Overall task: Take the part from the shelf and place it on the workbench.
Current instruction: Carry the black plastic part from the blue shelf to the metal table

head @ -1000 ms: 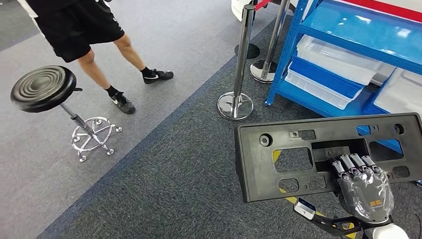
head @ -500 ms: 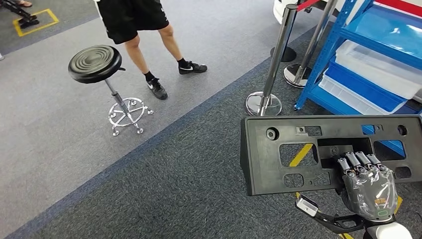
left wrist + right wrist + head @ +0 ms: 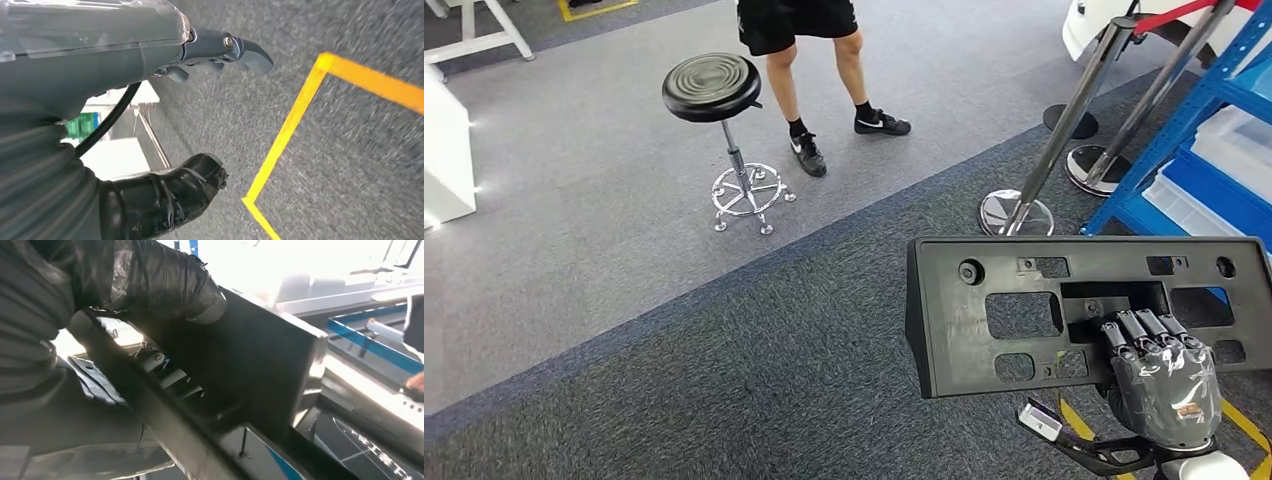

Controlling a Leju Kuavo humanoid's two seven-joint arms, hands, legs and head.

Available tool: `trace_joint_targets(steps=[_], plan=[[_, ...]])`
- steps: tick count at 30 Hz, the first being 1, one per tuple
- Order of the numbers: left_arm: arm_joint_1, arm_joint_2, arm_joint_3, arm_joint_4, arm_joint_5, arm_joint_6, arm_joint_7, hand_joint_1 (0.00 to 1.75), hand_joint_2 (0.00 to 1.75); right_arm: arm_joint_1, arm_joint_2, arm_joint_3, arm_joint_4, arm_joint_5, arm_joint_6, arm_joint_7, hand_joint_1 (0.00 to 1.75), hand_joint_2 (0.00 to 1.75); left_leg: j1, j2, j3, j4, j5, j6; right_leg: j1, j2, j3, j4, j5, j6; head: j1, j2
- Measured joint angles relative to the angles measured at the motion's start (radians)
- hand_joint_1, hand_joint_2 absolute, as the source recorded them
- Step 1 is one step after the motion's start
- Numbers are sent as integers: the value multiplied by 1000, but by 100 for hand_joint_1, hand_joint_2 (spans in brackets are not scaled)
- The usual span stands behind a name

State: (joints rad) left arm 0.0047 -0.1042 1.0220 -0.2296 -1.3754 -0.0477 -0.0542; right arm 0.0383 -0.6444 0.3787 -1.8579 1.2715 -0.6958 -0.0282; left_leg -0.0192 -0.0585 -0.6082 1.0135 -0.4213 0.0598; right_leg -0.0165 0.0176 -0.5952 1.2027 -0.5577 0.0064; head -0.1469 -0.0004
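Observation:
The part is a flat black plastic panel [image 3: 1024, 300] with several rectangular cut-outs, held upright in front of me at the lower right of the head view. My right hand [image 3: 1162, 385] grips it, fingers hooked through a central cut-out. The right wrist view shows the panel's dark edge [image 3: 260, 365] close up under the taped thumb [image 3: 165, 285]. My left hand [image 3: 165, 115] hangs over the carpet with its thumb and fingers apart, holding nothing.
A blue shelf [image 3: 1214, 150] with white trays stands at the far right. Two chrome stanchions [image 3: 1049, 150] rise beside it. A black stool [image 3: 714, 90] and a person's legs [image 3: 824, 90] are ahead. Yellow floor tape [image 3: 290, 125] crosses the dark carpet.
The whole view has swung left: shelf, stanchions, stool and person slid rightward in the picture. The panel stays in my right hand in the same place.

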Motion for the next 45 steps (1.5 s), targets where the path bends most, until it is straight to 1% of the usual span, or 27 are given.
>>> trace_joint_targets(steps=[2, 3, 6, 8, 10, 11, 12, 13, 14, 16, 18, 19, 21, 23, 25, 27, 28, 30, 32, 34, 36, 37, 39, 40, 42, 44, 45], plan=[[0, -2, 0, 0, -1, -1, 0, 0, 175, 2, 0, 0, -2, 0, 0, 0, 175, 175, -1, -25, -24, 16, 12, -7, 3, 40, 75, -114, 16, -10, 0, 0], [0, -3, 0, 0, -1, -1, 0, 0, 175, 2, -1, -1, -2, 0, 0, 0, 175, 175, -1, -37, -31, 21, 18, -12, 5, 54, 91, -145, 15, -14, 0, 0], [6, -3, 0, -1, -3, -1, 0, 0, 175, 1, 0, -1, -4, 0, 0, 0, 175, 175, -3, -60, -48, 22, 38, -30, 3, 27, 85, -161, 29, -24, 0, 0], [7, -3, 0, -1, -4, -1, 0, 0, 175, 0, 1, -2, -5, -3, 0, 0, 175, 175, -3, -21, -70, 60, -5, -40, -3, -3, 72, -169, 49, -37, 0, 0], [4, -4, 0, -1, -6, -3, -1, 0, 175, 2, 2, -4, -7, -8, 0, -3, 175, 175, 9, 32, -104, 168, -98, -53, -3, -31, 51, -171, 65, -43, -1, 0], [2, -5, 0, -1, -6, -6, -4, 0, 175, 2, 2, -5, -7, -12, 0, -7, 175, 175, 17, 43, -120, 229, -129, -62, -3, -45, 40, -171, 72, -41, 0, 0], [2, -5, 0, -1, -8, -11, -7, 0, 175, 2, 2, -6, -8, -15, 0, -11, 175, 175, 25, 48, -127, 275, -136, -69, -4, -59, 30, -171, 78, -38, 0, 0], [1, -5, 0, -1, -10, -17, -11, 0, 175, 2, 2, -6, -8, -19, 0, -15, 175, 175, 32, 51, -121, 295, -120, -76, -6, -74, 20, -170, 84, -34, 0, 0], [1, -5, 0, -1, -13, -22, -16, 0, 175, 2, 2, -6, -8, -22, 0, -17, 175, 175, 38, 56, -97, 280, -90, -82, -7, -88, 12, -170, 91, -29, 0, 0], [1, -5, -1, -1, -17, -26, -20, 0, 175, 2, 2, -8, -8, -25, 0, -18, 175, 175, 45, 92, 0, 163, -54, -88, -10, -114, 1, -169, 101, -18, 0, 0], [-1, -4, -1, -3, -18, -27, -22, 0, 175, 3, 2, -11, -8, -26, 0, -18, 175, 175, 36, 133, 84, 34, -72, -81, -10, -140, -1, -168, 109, -5, 0, 0], [-3, -3, -1, -4, -18, -27, -23, 0, 175, 2, 2, -13, -9, -26, 0, -18, 175, 175, 29, 139, 98, 1, -85, -72, -11, -154, -1, -168, 113, 2, 0, 0], [-1, -2, -1, -6, -19, -27, -25, 0, 175, 0, 2, -15, -10, -29, 0, -18, 175, 175, 22, 117, 94, -18, -82, -48, -16, -172, 2, -169, 118, 20, 0, 0], [2, -2, -2, -8, -19, -27, -26, 0, 175, 0, 2, -17, -12, -35, -1, -16, 175, 175, 21, 94, 93, -29, -67, -25, -24, -123, -8, -138, 90, 29, 0, 0], [3, -3, -2, -9, -18, -27, -25, 0, 175, 3, 2, -24, -13, -45, -1, -14, 175, 175, 17, 73, 86, -31, -54, -8, -22, -48, -55, -27, 17, 27, 0, 0], [3, -2, -2, -11, -18, -27, -24, 0, 175, 5, 1, -31, -14, -53, -1, -13, 175, 175, 10, 49, 76, -26, -48, 0, -15, -21, -107, 93, -35, 22, 0, 0], [3, -2, -2, -11, -18, -27, -24, 0, 175, 6, 1, -33, -14, -55, -1, -14, 175, 175, 7, 35, 72, -23, -47, 2, -12, -18, -114, 113, -35, 19, 0, 0], [3, -3, -2, -13, -18, -27, -25, 0, 175, 7, 1, -38, -14, -63, -1, -18, 175, 175, 2, 3, 69, -14, -47, 2, -6, -9, -69, 33, 20, 8, 0, 0], [3, -5, -2, -15, -17, -28, -25, 0, 175, 7, 0, -45, -17, -71, 0, -25, 175, 175, 0, -25, 64, -1, -49, -1, -2, 30, -3, -98, 71, -4, 0, 0], [5, -8, -2, -18, -17, -29, -26, 0, 175, 8, -1, -51, -21, -74, 0, -29, 175, 175, 1, -47, 52, 7, -49, -9, 1, 47, 19, -152, 82, -8, 0, 0], [9, -8, -2, -19, -17, -29, -26, 0, 175, 7, -1, -55, -23, -74, 0, -30, 175, 175, 2, -62, 42, 8, -47, -18, 1, 25, 19, -159, 85, -10, 0, 0], [10, -8, -2, -20, -17, -29, -26, 0, 175, 7, -1, -57, -24, -74, 0, -30, 175, 175, 1, -49, 38, 16, -52, -22, -1, 14, 23, -165, 87, -14, 0, 0], [9, -8, -2, -21, -17, -29, -26, 0, 175, 7, -1, -61, -27, -74, 0, -30, 175, 175, 2, 3, 8, 75, -87, -33, -6, -12, 31, -177, 90, -25, -1, 0], [8, -8, -2, -21, -17, -29, -26, 0, 175, 8, -1, -62, -29, -74, 0, -30, 175, 175, 6, 31, -21, 132, -116, -40, -5, -25, 34, -179, 89, -28, -1, 0], [6, -8, -2, -22, -17, -29, -26, 0, 175, 8, -1, -64, -30, -74, 0, -30, 175, 175, 18, 49, -90, 255, -163, -52, -4, -51, 34, -178, 87, -29, -1, 0], [6, -8, -2, -23, -17, -29, -26, 0, 175, 8, 0, -63, -30, -74, 0, -30, 175, 175, 28, 54, -106, 272, -143, -60, -5, -77, 37, -177, 83, -25, -1, 0], [6, -8, -2, -23, -17, -29, -26, 0, 175, 8, 0, -63, -30, -74, 0, -30, 175, 175, 32, 61, -83, 222, -108, -63, -7, -89, 40, -177, 81, -21, -1, 0]])
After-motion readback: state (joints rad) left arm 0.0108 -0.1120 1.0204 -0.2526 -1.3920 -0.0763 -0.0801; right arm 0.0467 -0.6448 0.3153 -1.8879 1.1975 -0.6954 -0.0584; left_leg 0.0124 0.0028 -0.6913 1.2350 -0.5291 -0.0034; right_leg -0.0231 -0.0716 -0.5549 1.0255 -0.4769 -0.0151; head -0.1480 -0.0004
